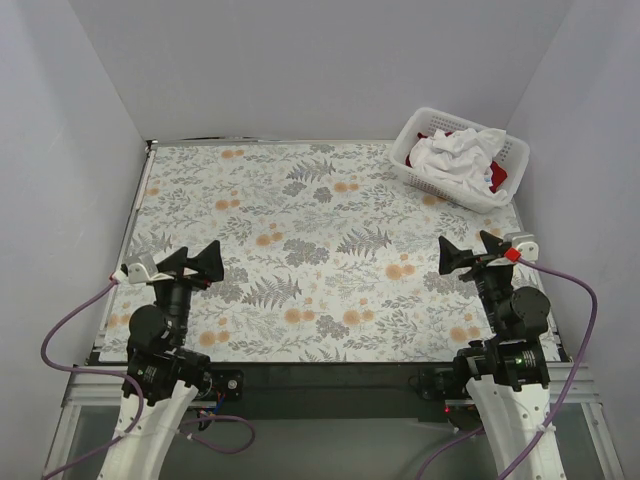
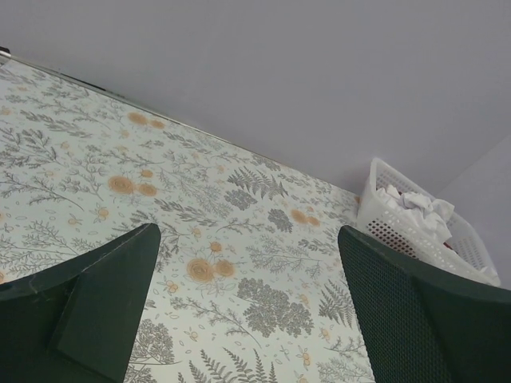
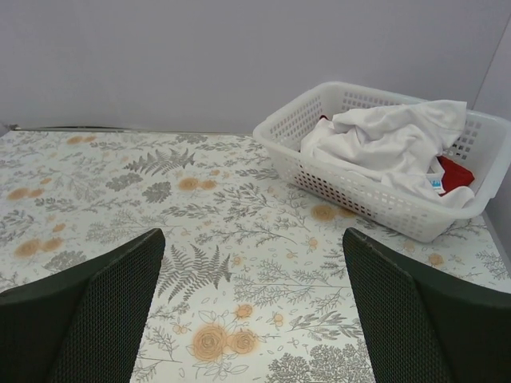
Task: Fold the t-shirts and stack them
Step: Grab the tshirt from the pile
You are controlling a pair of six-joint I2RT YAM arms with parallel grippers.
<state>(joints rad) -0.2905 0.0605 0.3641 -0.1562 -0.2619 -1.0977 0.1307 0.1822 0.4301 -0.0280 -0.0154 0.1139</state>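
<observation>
T-shirts point(image 1: 462, 158) lie well apart from both my grippers. The left gripper point(image 1: 193, 262) is spread wide with nothing between its fingers, and it points out over the near-left part of the table. The right gripper point(image 1: 472, 255) is just as wide and just as bare, over the near-right part. Through each wrist camera I see only the two dark fingers low in the frame, with the flowered tablecloth point(image 1: 300, 230) showing between them. A purple cable point(image 1: 60, 340) loops off the left arm, and another one point(image 1: 585, 300) off the right.

Further out, the cloth's pattern of grey ferns and orange blooms runs back to the grey walls. At the far-right corner stands a white lattice basket point(image 3: 359, 191), turned at an angle to the table edge. The white t-shirt point(image 3: 391, 140) is crumpled on top inside it, spilling a little over the rim. Red fabric point(image 3: 453, 171) peeks from beneath on the right side; I cannot tell how many garments that is. The basket is closer to my right arm.
</observation>
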